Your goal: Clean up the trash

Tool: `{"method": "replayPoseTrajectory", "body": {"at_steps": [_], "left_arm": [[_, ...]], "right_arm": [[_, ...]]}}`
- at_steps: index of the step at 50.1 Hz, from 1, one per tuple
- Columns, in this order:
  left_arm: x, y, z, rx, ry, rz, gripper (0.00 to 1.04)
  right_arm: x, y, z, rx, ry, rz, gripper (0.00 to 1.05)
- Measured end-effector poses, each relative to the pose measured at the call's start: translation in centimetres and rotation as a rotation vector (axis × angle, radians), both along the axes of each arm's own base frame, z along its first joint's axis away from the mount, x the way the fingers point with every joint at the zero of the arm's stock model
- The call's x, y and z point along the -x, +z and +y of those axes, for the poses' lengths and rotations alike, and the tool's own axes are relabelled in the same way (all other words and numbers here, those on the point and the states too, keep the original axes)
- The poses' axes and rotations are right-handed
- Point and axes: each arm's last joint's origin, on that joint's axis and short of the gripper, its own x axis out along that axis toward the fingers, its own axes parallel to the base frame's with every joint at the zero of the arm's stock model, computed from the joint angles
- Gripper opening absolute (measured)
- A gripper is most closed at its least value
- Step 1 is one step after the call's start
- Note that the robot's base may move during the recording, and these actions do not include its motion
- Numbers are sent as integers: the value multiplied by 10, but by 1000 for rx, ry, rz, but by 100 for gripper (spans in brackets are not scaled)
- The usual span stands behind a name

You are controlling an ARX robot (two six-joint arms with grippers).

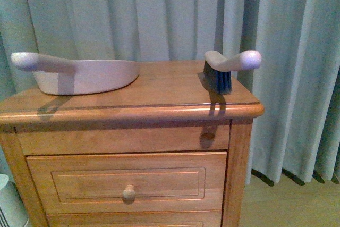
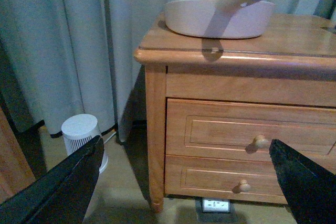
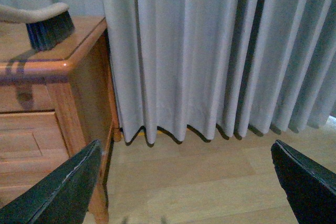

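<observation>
No trash shows in any view. A white dustpan (image 1: pixel 85 75) with a long handle lies on the left of the wooden nightstand's top (image 1: pixel 159 91). A white-handled hand brush (image 1: pixel 226 70) with dark bristles stands at its right corner. The left wrist view shows the dustpan (image 2: pixel 220 17) from the side. My left gripper (image 2: pixel 184 187) hangs open low in front of the nightstand's drawers, with nothing between its black fingers (image 2: pixel 58 187). My right gripper (image 3: pixel 184 187) is open over bare wood floor to the right of the nightstand, below the brush (image 3: pixel 47 24). Neither arm appears in the front view.
Grey curtains (image 1: pixel 175 9) hang behind and beside the nightstand (image 2: pixel 157 129). A small white cylindrical appliance (image 2: pixel 81 132) stands on the floor to its left. A white socket block (image 2: pixel 215 204) lies under it. Two drawers have round knobs (image 2: pixel 260 141). Wood floor (image 3: pixel 199 177) extends to the right.
</observation>
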Motion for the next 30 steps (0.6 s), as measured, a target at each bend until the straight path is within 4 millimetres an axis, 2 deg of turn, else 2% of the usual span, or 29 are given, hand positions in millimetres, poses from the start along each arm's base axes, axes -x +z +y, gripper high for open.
{"method": "replayPoseTrajectory", "body": {"at_steps": [22,24,28,30], "left_arm": [[0,0,0,0,0,0,97],[0,0,1,22,50,46,97],[-8,7,1,54,106,149,97],[-16,20,-1,50,86,175,97]], "right_arm": [[0,0,0,0,0,0,97],[0,0,0,0,0,0,97],[0,0,0,0,0,0,97],[0,0,0,0,0,0,97]]}}
